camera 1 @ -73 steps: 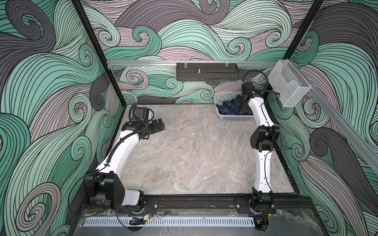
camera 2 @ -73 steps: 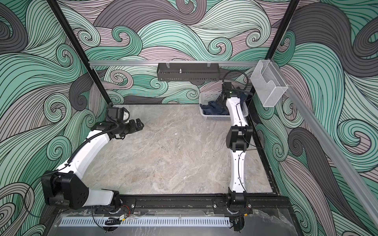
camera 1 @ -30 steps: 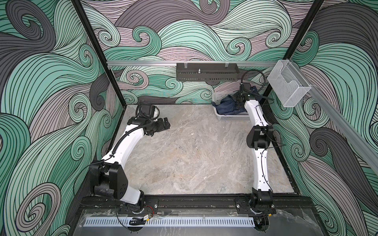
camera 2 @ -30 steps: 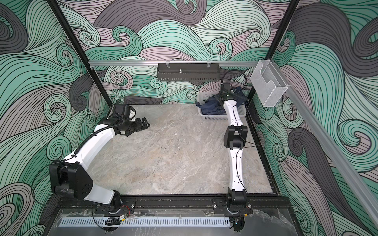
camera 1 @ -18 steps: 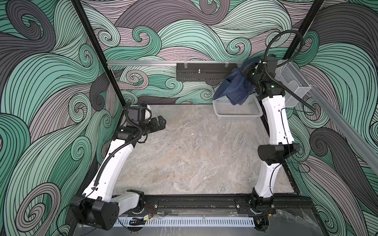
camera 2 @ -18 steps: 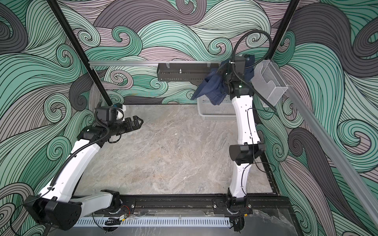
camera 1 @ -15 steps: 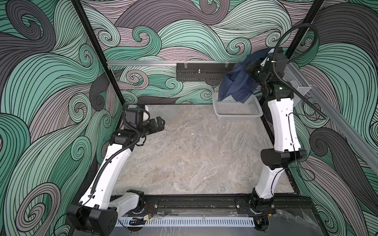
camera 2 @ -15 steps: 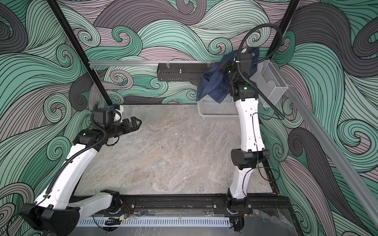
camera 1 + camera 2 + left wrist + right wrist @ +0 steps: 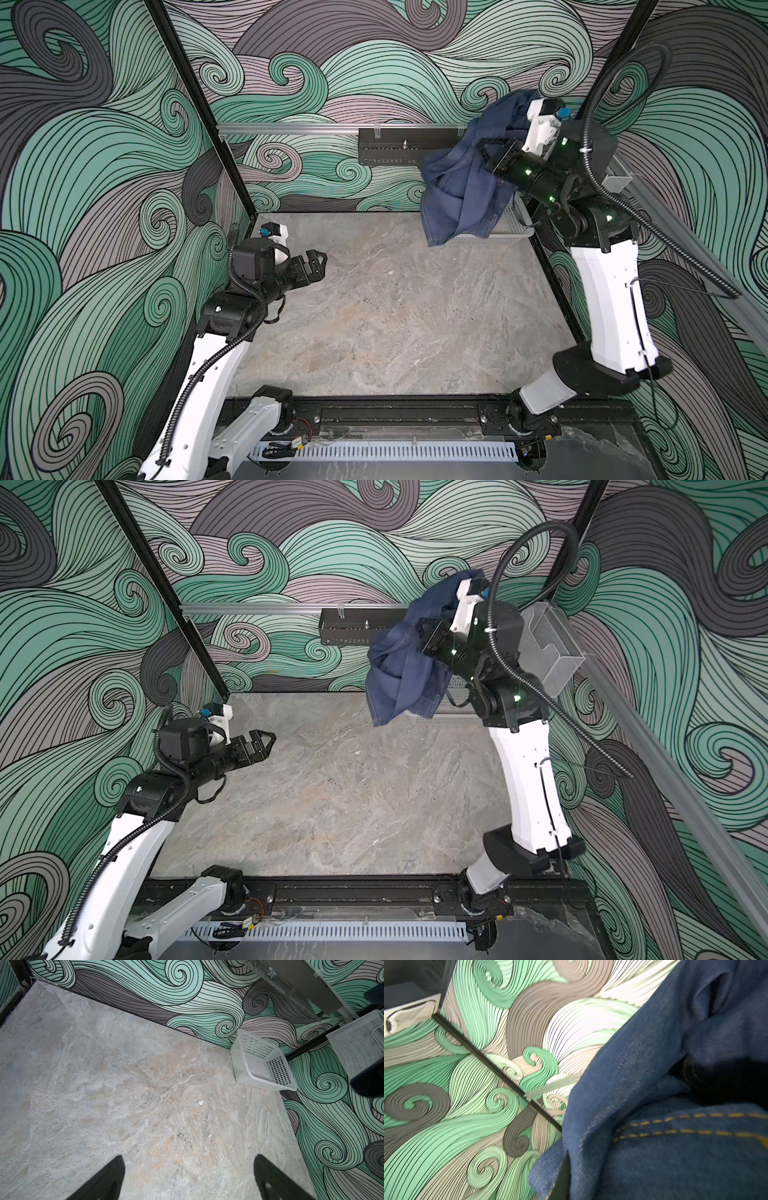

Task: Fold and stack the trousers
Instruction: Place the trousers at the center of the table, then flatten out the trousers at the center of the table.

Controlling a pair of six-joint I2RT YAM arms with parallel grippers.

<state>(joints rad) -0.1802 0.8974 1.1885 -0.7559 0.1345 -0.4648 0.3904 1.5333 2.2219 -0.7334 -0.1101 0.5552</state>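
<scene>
The trousers (image 9: 465, 195) are dark blue denim with orange stitching, and they hang bunched in the air at the back right in both top views (image 9: 399, 675). My right gripper (image 9: 484, 153) is shut on their upper folds, high above the white basket (image 9: 515, 232), and their lower edge dangles over the basket's front left corner. In the right wrist view the denim (image 9: 675, 1147) fills most of the frame and covers all but one dark finger (image 9: 562, 1180). My left gripper (image 9: 320, 264) hovers open and empty over the table's left back part, its fingertips wide apart in the left wrist view (image 9: 188, 1159).
The grey marble table top (image 9: 395, 311) spreads between the arms. A black perforated rack (image 9: 399, 145) hangs on the back wall. A wire mesh bin (image 9: 552, 646) is fixed to the right wall. The basket (image 9: 264, 1082) shows nothing inside in the left wrist view.
My right arm has lifted the trousers out of the basket and raised them high. The left arm has drawn back a little, its gripper still open.
</scene>
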